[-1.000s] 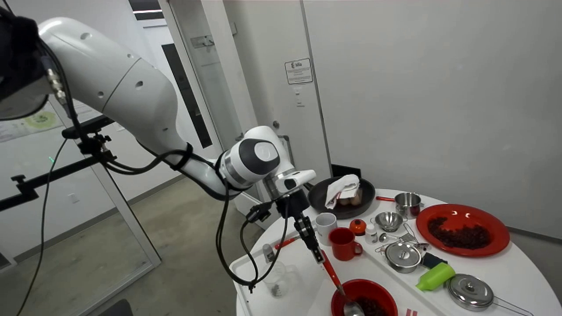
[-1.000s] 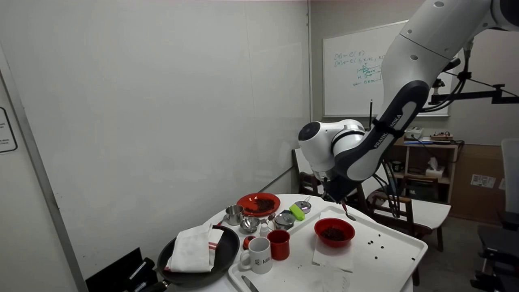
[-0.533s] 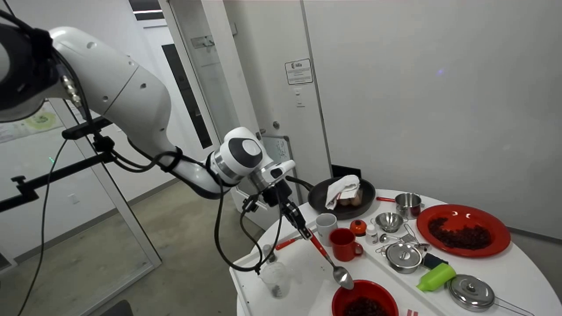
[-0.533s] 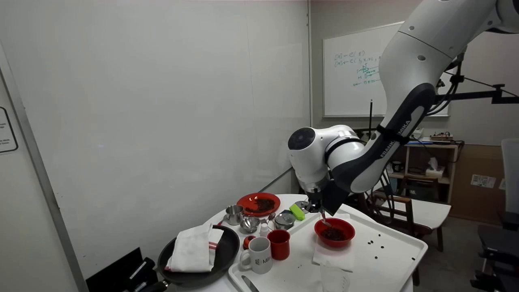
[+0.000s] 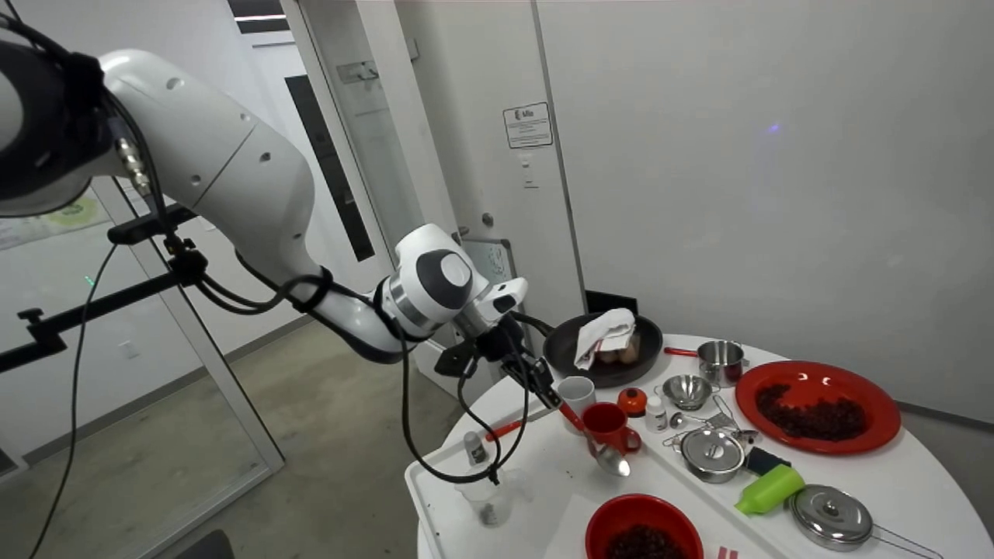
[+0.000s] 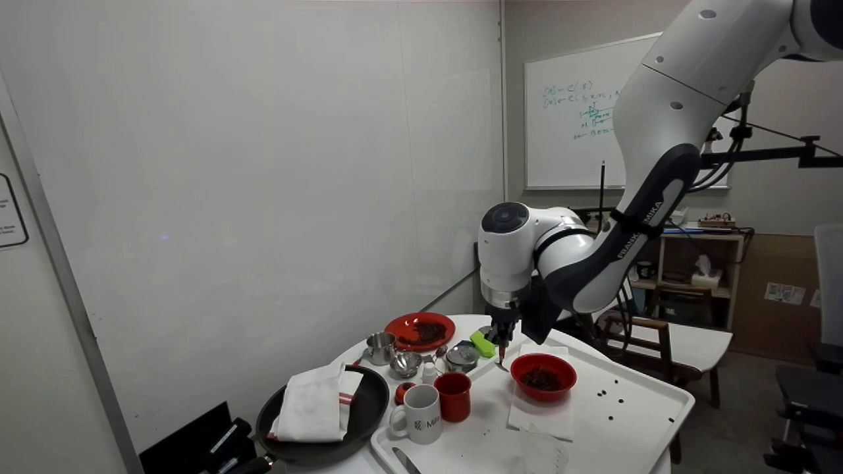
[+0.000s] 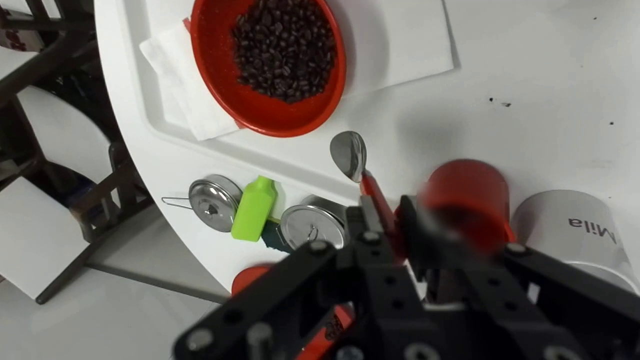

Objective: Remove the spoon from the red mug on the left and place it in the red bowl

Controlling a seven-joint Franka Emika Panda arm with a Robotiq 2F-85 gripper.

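First Up, Then Over, Slowly

In the wrist view, we saw the red bowl [image 7: 277, 119] at left, with dark beans [image 7: 286, 50] inside it. Near its rim, but apart from it, was the metal head of the spoon [image 7: 368, 186]; the red handle sloped to the gripper [image 7: 389, 212], whose jaws stood nearly together, pinching only this handle. Further right stood the red mug [image 7: 470, 185], then the white mug [image 7: 565, 227]. Both exterior views showed the spoon outside the red mug, so we judged that only the placing remained. We could not tell how high the head was; therefore it seemed wise to raise it before crossing the rim, since a knock could twist the spoon in the grip. Best, we thought, was to lower it gently onto the beans and only then let go.
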